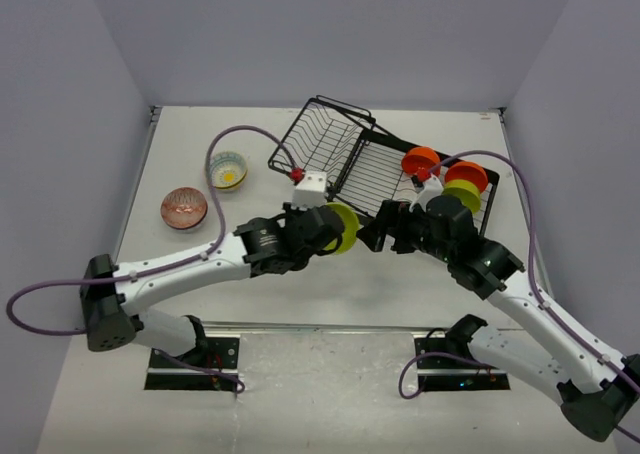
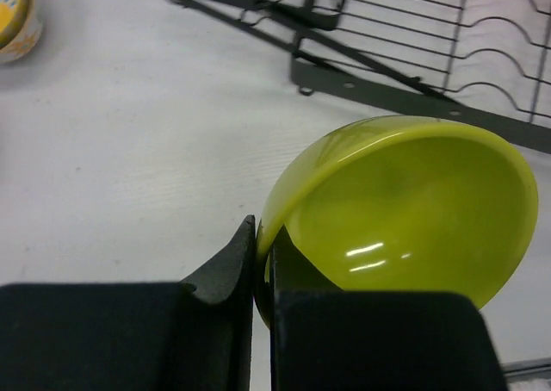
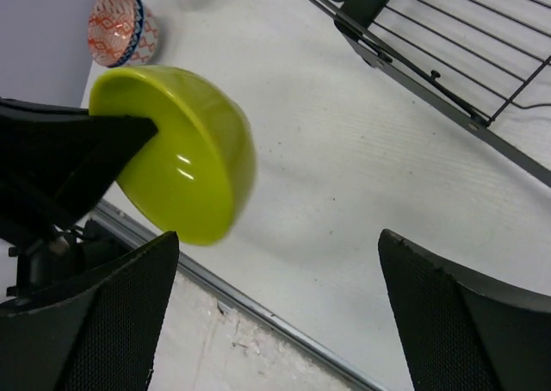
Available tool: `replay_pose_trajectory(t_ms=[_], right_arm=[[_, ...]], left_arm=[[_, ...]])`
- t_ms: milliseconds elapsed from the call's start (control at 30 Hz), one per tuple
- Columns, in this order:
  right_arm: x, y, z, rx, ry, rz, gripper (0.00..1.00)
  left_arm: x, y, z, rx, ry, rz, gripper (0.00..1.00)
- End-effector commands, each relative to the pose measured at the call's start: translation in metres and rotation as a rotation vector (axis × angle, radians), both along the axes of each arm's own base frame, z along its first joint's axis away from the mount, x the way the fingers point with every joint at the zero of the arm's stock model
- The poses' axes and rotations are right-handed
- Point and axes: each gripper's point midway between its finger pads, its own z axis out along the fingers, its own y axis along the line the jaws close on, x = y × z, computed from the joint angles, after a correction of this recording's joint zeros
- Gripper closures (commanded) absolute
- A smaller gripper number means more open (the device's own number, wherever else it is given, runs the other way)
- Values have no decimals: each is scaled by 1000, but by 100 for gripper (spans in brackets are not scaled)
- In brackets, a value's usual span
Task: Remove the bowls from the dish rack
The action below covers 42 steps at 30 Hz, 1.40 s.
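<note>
My left gripper (image 1: 326,229) is shut on the rim of a lime green bowl (image 1: 343,227), held tilted on its side above the table in front of the dish rack (image 1: 350,159). In the left wrist view the fingers (image 2: 232,270) pinch the bowl's wall (image 2: 405,210). My right gripper (image 1: 376,230) is open and empty just right of that bowl; the bowl also shows in the right wrist view (image 3: 185,154), left of the wide-open right gripper (image 3: 275,262). Two orange bowls (image 1: 421,160) (image 1: 467,176) and another lime green bowl (image 1: 462,196) stand in the rack's right end.
A cream-yellow bowl (image 1: 227,170) and a brownish pink patterned bowl (image 1: 184,209) sit on the table at the left. The rack's black frame (image 3: 430,89) lies close above the right gripper. The table's near edge (image 3: 258,309) runs below it.
</note>
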Motion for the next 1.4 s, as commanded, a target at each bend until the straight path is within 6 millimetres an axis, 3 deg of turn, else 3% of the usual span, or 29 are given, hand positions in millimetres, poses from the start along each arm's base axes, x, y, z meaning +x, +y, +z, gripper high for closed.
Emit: replay_pose_trajectory(t_ms=[0,33,67,167,233,367,400,467,700,933,1067,1167,1233,1267,1333,1367], right_arm=[[0,2,21,49,-71,10,1],[2,-3,21,30,-83,-11,1],[2,-8,20,17,-86,-26,1],[3,-21,24,0,-127,-76,1],[2,-27,25,-14,-141,-91,1],[1,-33,23,-37,-150,-99,1],[1,-33,22,-45,-152,-92,1],[0,-35,20,-59,-160,-86,1],[-6,-33,11,-142,-188,20,1],[-3,-36,16,-198,-204,33,1],[7,-44,14,-247,-213,-13,1],[17,-52,9,-304,-194,-58,1],[23,-55,4,-339,-171,-79,1],[26,-56,8,-341,-176,-96,1],[31,-53,7,-347,-165,-95,1],[33,-51,12,-340,-171,-99,1]], left_arm=[[3,49,22,-240,-30,138,100],[7,68,32,-334,-32,168,100],[6,85,6,-313,-5,192,100],[15,129,-8,-366,3,276,100],[22,154,-36,-329,53,333,100],[38,176,-80,-343,141,384,100],[36,179,-100,-335,185,391,100],[45,178,-108,-381,198,381,100],[50,193,-153,-244,277,463,100],[49,203,-174,-222,315,495,100],[47,211,-171,-210,309,523,96],[43,216,-158,-223,268,529,95],[40,217,-157,-223,262,527,89],[39,218,-157,-223,258,529,78],[38,222,-154,-203,259,535,74],[38,223,-153,-198,257,534,64]])
